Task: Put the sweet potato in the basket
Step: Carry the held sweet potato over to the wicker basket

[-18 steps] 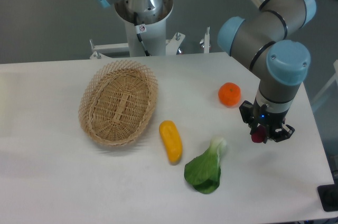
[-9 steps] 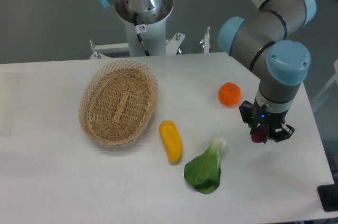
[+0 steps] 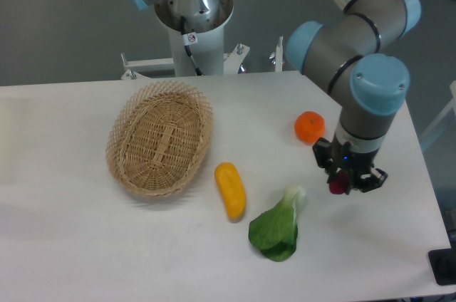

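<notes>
Camera: basket (image 3: 159,138) with nothing inside; claw (image 3: 344,181) clenched around sweet potato (image 3: 336,184).

Sweet potato (image 3: 338,183): mostly hidden within the gripper (image 3: 344,182); only a dark reddish end shows, and its full shape is not discernible. Finger contact is too small to resolve. Arm: cut off by the top edge. Counter (image 3: 85,245): cropped at left and bottom.

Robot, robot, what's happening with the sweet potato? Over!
Hand shut on sweet potato. Basket empty, far across the table. Green leaf and yellow vegetable lie between.
</notes>
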Controlling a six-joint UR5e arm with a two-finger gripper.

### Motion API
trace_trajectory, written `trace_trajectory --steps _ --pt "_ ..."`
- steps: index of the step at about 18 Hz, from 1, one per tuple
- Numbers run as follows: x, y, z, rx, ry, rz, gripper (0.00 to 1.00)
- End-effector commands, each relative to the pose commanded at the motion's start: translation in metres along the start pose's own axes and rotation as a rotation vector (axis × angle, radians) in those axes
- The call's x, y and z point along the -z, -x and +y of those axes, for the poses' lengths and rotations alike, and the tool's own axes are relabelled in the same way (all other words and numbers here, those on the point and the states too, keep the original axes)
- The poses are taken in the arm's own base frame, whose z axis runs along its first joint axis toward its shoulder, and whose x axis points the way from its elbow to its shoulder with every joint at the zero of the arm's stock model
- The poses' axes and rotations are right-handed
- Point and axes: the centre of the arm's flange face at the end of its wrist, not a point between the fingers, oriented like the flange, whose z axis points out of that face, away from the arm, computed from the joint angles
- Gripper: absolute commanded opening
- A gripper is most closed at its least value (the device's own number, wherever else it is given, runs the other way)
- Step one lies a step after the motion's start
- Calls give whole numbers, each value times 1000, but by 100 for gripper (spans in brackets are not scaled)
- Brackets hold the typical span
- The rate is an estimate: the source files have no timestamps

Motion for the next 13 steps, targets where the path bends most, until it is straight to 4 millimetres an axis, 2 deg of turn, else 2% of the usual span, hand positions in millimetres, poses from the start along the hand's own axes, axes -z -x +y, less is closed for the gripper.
trace_trajectory --steps 1,5,8,10,13 --pt "4 -9 -10 -5 -13 1 18" --pt "15 -49 -30 -24 -47 21 18" --pt "22 -80 -37 -42 -67 33 18" --pt "27 -104 -47 -57 -82 43 18" --pt "25 -143 -58 -96 -78 64 18"
